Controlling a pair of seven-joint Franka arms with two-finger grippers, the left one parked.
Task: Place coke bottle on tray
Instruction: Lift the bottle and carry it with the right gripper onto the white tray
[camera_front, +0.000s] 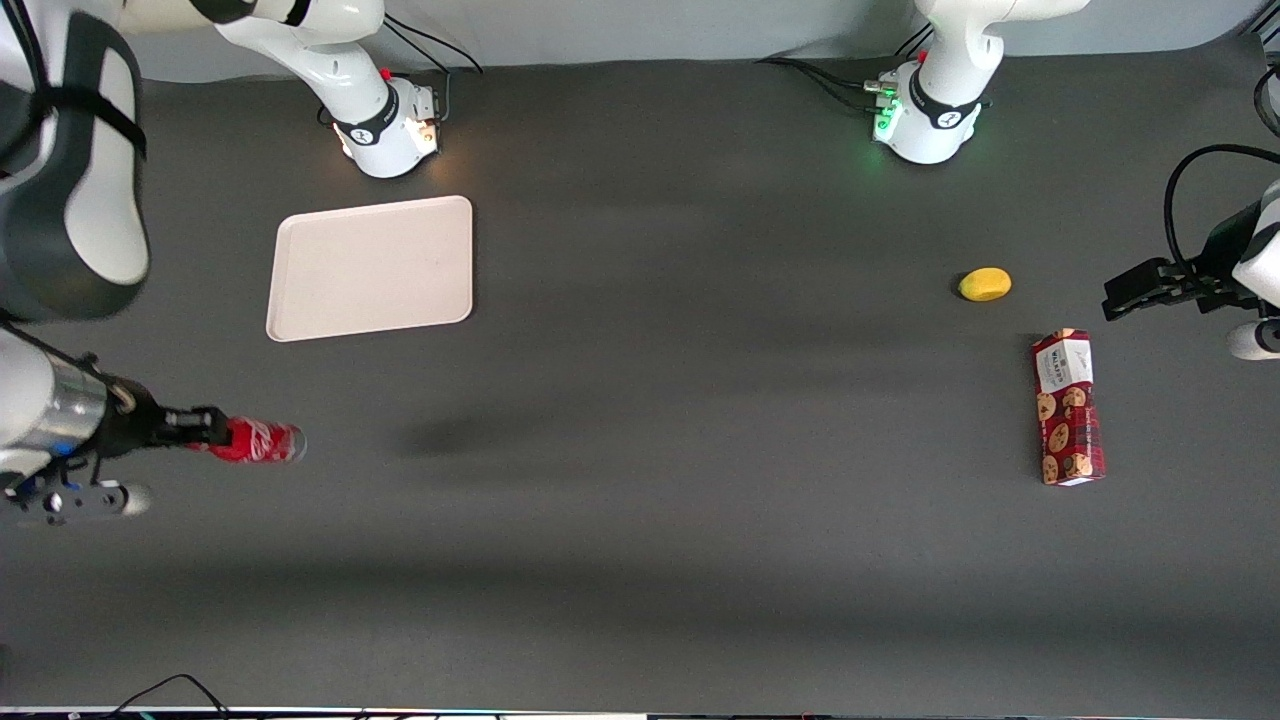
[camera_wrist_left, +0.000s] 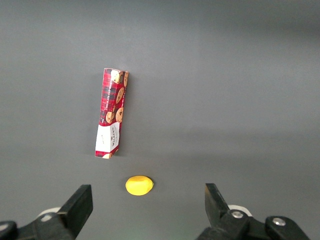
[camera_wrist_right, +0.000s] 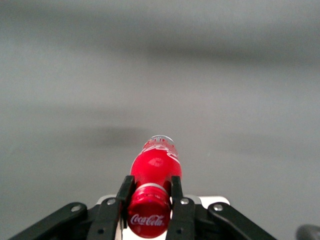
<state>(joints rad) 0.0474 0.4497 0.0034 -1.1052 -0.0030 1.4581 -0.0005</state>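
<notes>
Toward the working arm's end of the dark grey table (camera_front: 640, 520), the black two-finger gripper (camera_front: 212, 428) is clamping the neck of the small slim red coke bottle (camera_front: 258, 441), just under its red cap (camera_wrist_right: 149, 218), and is holding it above the table. Farther from the front camera than the gripper, well apart from it, the flat cream rectangular tray (camera_front: 371, 267) is lying on the table.

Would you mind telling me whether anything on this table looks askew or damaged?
Nothing looks damaged or spilled. The gripper grips the coke bottle by its neck, nearer the front camera than the tray. The cookie box lies flat beside the lemon.
</notes>
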